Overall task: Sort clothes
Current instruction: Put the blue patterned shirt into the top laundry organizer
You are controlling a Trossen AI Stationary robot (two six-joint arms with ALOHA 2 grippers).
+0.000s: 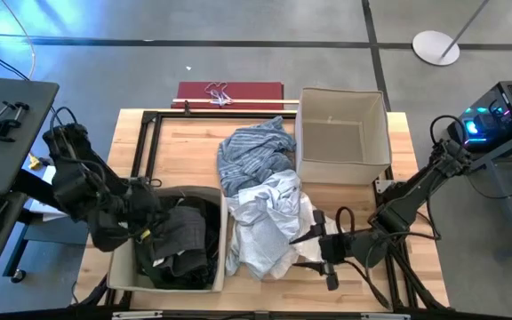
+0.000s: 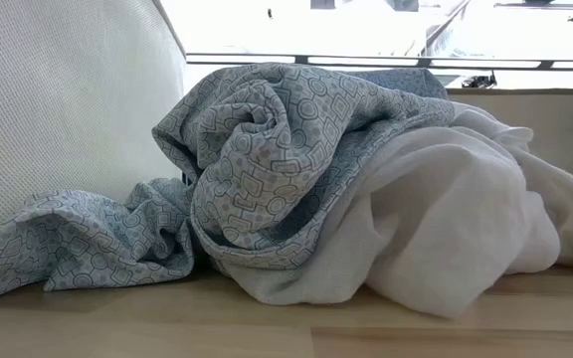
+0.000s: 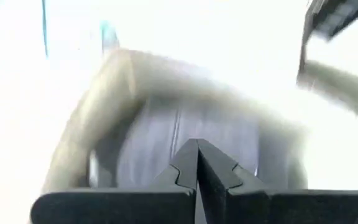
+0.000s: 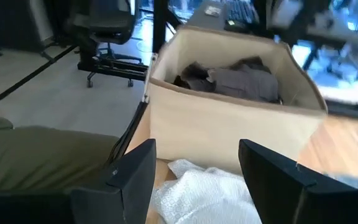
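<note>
A pile of clothes lies mid-table: a light blue patterned shirt (image 1: 254,153) (image 2: 267,159) rests on a white piece (image 1: 269,227) (image 2: 436,229). A beige fabric box (image 1: 118,271) at the near left holds charcoal grey and dark pieces (image 1: 183,240) (image 4: 238,79). My left gripper (image 1: 145,227) (image 3: 196,149) is shut and empty over that box's left side. My right gripper (image 1: 308,251) (image 4: 197,177) is open and level at the white piece's right edge (image 4: 207,196), which lies between and below its fingers. I cannot tell whether they touch it.
A second beige box (image 1: 340,133) (image 2: 535,119) stands empty at the far right. A red flat case (image 1: 229,92) with hangers lies past the far edge. A black frame (image 1: 145,147) runs along the table's left and far sides. An olive-green shape (image 4: 42,158) shows beyond the near edge.
</note>
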